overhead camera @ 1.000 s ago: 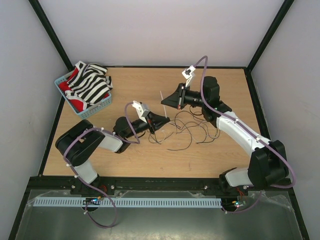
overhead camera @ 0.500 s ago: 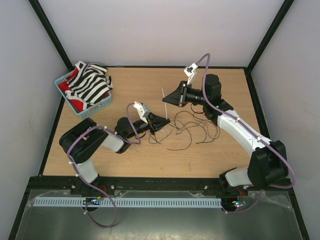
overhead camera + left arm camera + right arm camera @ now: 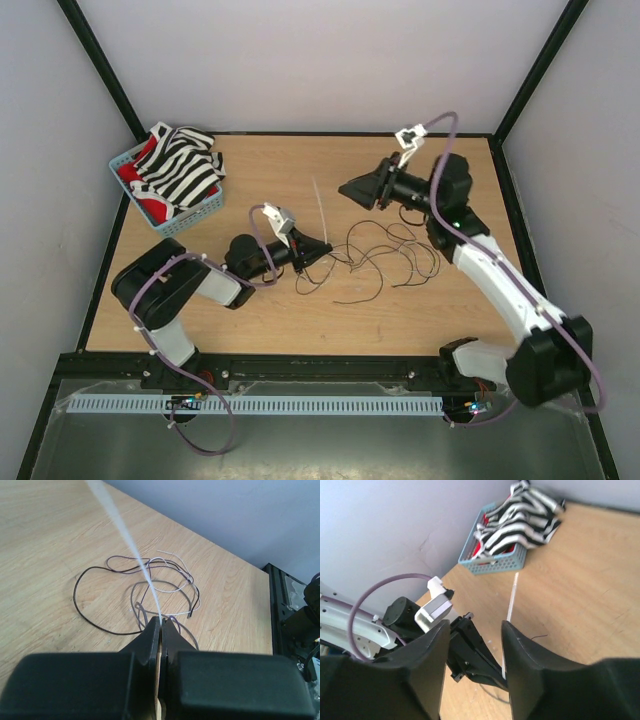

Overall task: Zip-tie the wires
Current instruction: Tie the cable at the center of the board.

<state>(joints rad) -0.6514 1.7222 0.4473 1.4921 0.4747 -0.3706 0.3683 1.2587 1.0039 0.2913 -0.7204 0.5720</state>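
The wires [image 3: 385,255] lie as a loose tangle of thin dark and pale strands on the wooden table, right of centre. My left gripper [image 3: 326,248] sits low at their left edge, shut on the foot of a white zip tie [image 3: 318,210] that stands up and leans slightly left. In the left wrist view the jaws [image 3: 161,622] pinch the zip tie [image 3: 135,550], with the wires [image 3: 165,582] just beyond. My right gripper [image 3: 345,189] hovers up and to the right of the tie, open and empty. In its own view the right gripper [image 3: 475,637] frames the zip tie [image 3: 512,597] and the left gripper [image 3: 477,652].
A blue basket [image 3: 190,222] holding striped black-and-white and red cloth [image 3: 180,170] stands at the table's back left; the basket [image 3: 495,562] also shows in the right wrist view. Black frame posts and pale walls enclose the table.
My right gripper has opened, let go of the zip tie's top and drawn back to the right. The tie stays in the left gripper, which has barely moved.
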